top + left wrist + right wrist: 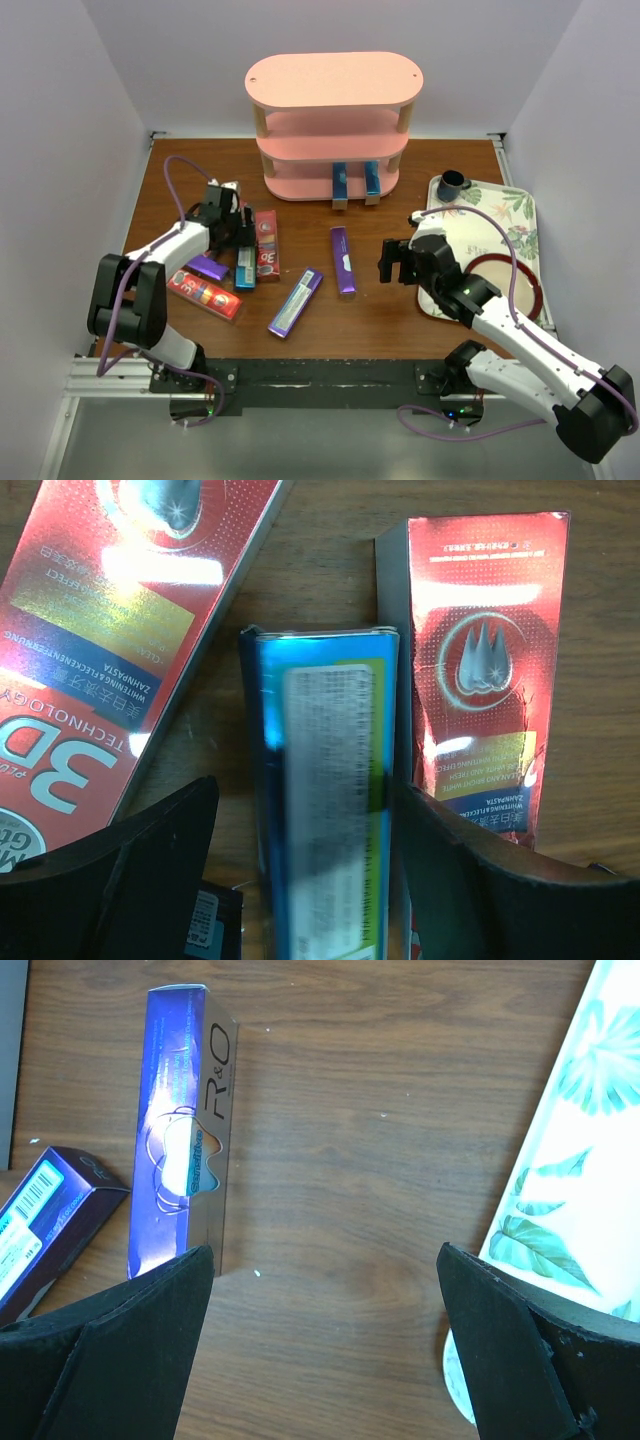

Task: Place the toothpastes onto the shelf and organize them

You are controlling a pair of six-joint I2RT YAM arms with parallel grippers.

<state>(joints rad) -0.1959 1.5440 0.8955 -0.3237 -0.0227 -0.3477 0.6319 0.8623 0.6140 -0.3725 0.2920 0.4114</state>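
Blue carton (320, 800) lies between left pincer (308, 795) fingers, grip unclear; right pincer (325, 1260) released, spread wide.

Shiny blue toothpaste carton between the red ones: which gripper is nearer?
Left. The left gripper straddles the shiny blue carton, one finger either side; the right gripper hangs open by the floral tray.

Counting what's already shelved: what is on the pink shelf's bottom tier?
A left blue carton and a right blue carton sit side by side on the shelf's bottom tier. The boards above cover the rest, so anything further back is hidden.
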